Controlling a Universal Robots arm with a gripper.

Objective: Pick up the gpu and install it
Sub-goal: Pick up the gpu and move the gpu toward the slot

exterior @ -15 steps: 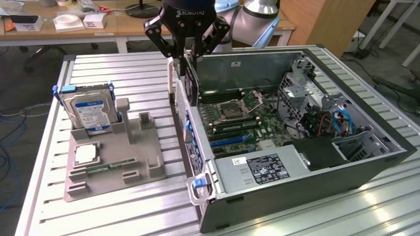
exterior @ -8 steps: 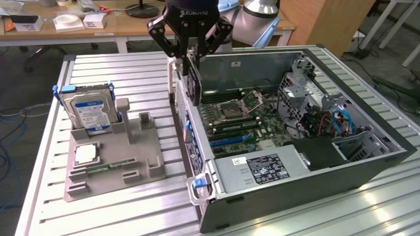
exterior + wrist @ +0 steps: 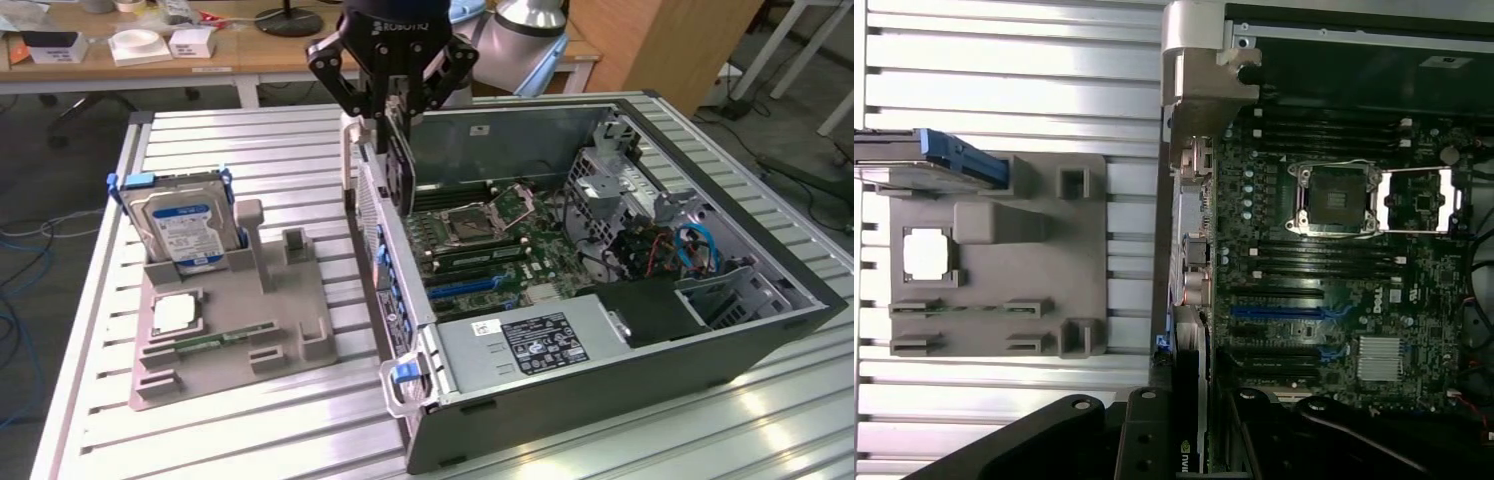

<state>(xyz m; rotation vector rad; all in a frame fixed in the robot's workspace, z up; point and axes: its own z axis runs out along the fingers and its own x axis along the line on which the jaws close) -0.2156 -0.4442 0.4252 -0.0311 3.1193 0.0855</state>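
My gripper (image 3: 398,108) hangs over the rear wall of the open computer case (image 3: 747,330) and is shut on the gpu (image 3: 402,165). The gpu is a thin dark card held on edge, pointing down, with its lower end level with the case's rim. In the wrist view the gpu (image 3: 1190,395) appears edge-on between my black fingers (image 3: 1144,440), beside the case's rear port panel. Below it lies the motherboard (image 3: 487,245) with its blue expansion slots (image 3: 1289,312), the same slots (image 3: 470,283) showing in the exterior view, and an open processor socket (image 3: 1337,198).
A grey holder block (image 3: 247,325) sits on the slatted metal table (image 3: 254,150) at the exterior view's left. It carries a blue-labelled hard drive (image 3: 180,222), a square chip (image 3: 175,313) and a green memory stick (image 3: 214,340). The power supply (image 3: 527,345) fills the case's near corner.
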